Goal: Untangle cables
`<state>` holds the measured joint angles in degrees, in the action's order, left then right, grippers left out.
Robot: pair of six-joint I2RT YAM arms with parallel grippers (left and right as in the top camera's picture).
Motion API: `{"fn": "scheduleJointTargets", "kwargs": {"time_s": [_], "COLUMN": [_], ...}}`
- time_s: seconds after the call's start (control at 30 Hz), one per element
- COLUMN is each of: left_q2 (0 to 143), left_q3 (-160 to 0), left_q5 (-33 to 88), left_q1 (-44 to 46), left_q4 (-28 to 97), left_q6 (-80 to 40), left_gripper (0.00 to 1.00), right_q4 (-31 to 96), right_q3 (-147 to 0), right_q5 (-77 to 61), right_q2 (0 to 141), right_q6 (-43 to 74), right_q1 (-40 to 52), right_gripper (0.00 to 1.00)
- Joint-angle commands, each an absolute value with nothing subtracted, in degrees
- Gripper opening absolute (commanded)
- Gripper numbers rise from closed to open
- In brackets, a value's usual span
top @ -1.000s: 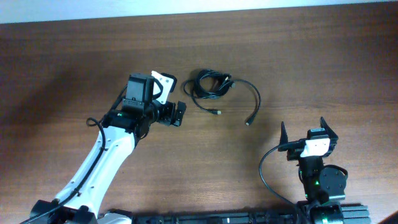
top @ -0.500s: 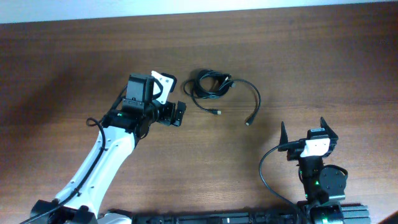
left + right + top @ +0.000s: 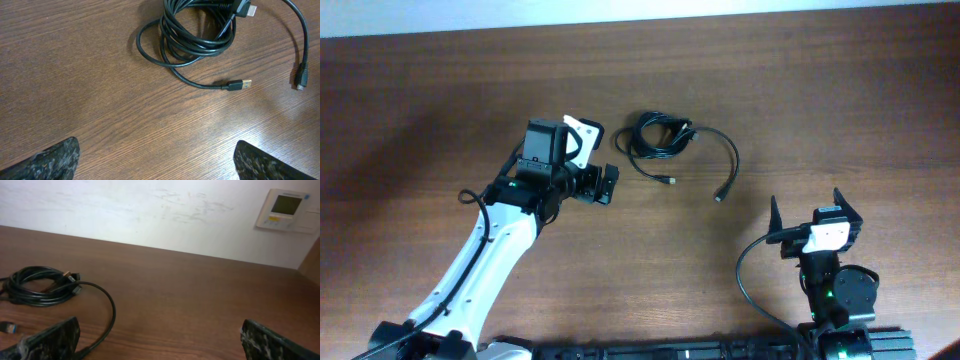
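Observation:
The cables point(image 3: 660, 137) lie as a black coiled bundle on the brown table, with one loose end carrying a gold plug point(image 3: 670, 181) and a longer strand curving right to a small connector point(image 3: 719, 196). In the left wrist view the bundle point(image 3: 197, 35) lies ahead of the fingers, the gold plug point(image 3: 240, 84) beyond them. My left gripper point(image 3: 609, 184) is open and empty, just left of the bundle. My right gripper point(image 3: 810, 212) is open and empty, near the front right, with the bundle point(image 3: 42, 287) to its far left.
The wooden table point(image 3: 840, 90) ends at a white wall point(image 3: 150, 210) behind. A white thermostat panel point(image 3: 286, 209) hangs on that wall. The right arm's own thick black wire point(image 3: 748, 275) loops beside its base.

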<state>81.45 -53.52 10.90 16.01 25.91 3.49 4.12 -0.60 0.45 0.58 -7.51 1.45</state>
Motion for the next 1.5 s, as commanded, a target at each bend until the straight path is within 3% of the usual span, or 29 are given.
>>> {"fn": "scheduleJointTargets", "kwargs": {"time_s": [0.0, 0.2, 0.43, 0.73, 1.03, 1.17, 1.23, 1.47], "left_q2": [81.76, 82.39, 87.90, 88.47, 91.85, 95.66, 98.24, 103.96], "left_q3": [-54.41, -54.41, -54.48, -66.54, -76.93, -85.60, -87.85, -87.79], "left_q5": [10.66, 10.68, 13.93, 13.87, 13.72, 12.05, 10.44, 10.44], "left_q1": [16.14, 16.14, 17.43, 18.26, 18.26, 18.26, 18.28, 18.39], "left_q4": [25.65, 17.69, 10.50, 22.59, 38.06, 43.70, 43.59, 28.73], "left_q6": [4.36, 1.21, -2.44, -3.73, -7.29, -7.27, -7.27, -7.33], "left_gripper": [0.99, 0.99, 0.96, 0.96, 0.94, 0.94, 0.99, 0.99], "right_q4": [4.29, 0.21, 8.08, 26.59, 53.56, 54.57, 54.61, 54.39], "right_q3": [-0.32, -0.60, -6.76, -31.05, -61.63, -65.58, -65.58, -65.58], "right_q5": [-2.59, -2.59, -2.61, -6.11, -8.82, -8.86, -8.84, -8.84], "right_q2": [0.21, 0.27, 5.28, 29.47, 55.75, 61.41, 62.37, 63.16], "right_q6": [-7.38, -1.54, 2.48, 2.44, 2.39, 2.42, 2.42, 2.42], "right_q1": [1.10, 1.10, 1.10, 1.10, 1.10, 1.10, 1.10, 1.10], "right_gripper": [0.98, 0.98, 0.99, 0.98, 0.98, 0.98, 0.98, 0.98]}}
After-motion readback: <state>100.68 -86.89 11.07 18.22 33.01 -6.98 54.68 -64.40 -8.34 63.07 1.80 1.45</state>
